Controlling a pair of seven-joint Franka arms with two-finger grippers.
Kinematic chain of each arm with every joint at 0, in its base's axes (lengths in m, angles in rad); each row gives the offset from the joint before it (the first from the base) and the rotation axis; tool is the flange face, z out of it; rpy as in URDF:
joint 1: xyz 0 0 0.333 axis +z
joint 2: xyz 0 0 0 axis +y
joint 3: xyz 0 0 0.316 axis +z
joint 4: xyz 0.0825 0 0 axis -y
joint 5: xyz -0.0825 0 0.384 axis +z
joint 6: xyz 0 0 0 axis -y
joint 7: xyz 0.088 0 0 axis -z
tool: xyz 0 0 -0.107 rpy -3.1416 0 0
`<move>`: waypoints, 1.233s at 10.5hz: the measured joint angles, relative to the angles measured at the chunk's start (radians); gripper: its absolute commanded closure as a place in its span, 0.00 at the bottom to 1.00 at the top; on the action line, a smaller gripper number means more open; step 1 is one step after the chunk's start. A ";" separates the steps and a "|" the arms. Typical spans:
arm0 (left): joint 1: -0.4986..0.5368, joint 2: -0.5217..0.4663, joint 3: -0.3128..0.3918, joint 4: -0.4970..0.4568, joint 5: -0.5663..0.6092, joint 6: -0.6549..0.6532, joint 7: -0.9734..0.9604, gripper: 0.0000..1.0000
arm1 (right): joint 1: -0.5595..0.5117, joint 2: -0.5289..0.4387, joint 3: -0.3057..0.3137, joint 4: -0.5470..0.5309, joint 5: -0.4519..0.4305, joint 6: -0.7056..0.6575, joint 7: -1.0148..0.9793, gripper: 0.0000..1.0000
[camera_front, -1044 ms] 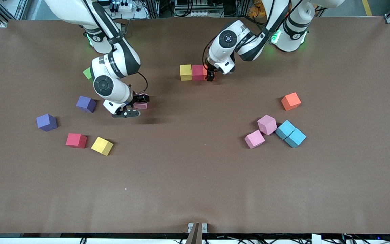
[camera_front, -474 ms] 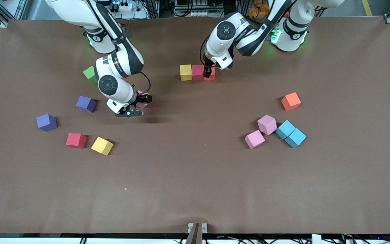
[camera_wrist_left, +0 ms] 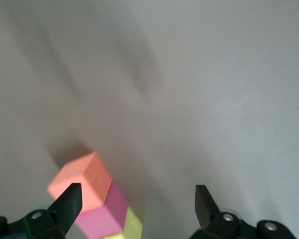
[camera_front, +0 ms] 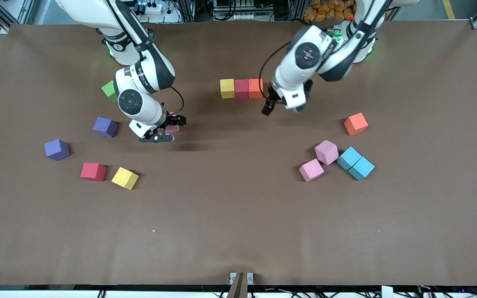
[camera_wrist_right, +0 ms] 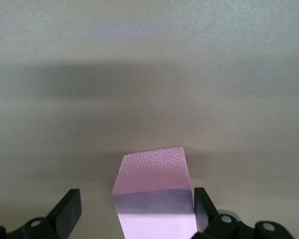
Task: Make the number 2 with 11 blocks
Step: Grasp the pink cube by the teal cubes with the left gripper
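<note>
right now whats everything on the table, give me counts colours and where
row of blocks: 3 touching, yellow, red, orange, near the arms' bases mid-table
pink block: 1, between the right hand's fingers
purple blocks: 2, right arm's end
red block: 1, beside yellow block, right arm's end
green cube: 1, by the right arm
orange block: 1, left arm's end
pink blocks: 2, beside light blue blocks, 2 touching
left hand: open, empty, beside the row
right hand: open, around the pink block
</note>
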 measured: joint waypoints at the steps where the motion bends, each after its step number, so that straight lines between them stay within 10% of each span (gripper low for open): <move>1: 0.008 0.001 0.042 0.005 0.026 0.000 0.111 0.00 | 0.001 0.001 0.000 -0.001 0.000 -0.001 0.000 0.00; 6: 0.007 0.087 0.282 0.108 0.071 -0.002 0.579 0.00 | 0.036 0.013 0.002 -0.010 -0.064 0.002 -0.004 0.00; 13: -0.038 0.281 0.373 0.318 0.146 -0.002 0.628 0.00 | 0.036 0.028 -0.001 -0.012 -0.098 0.011 -0.004 0.00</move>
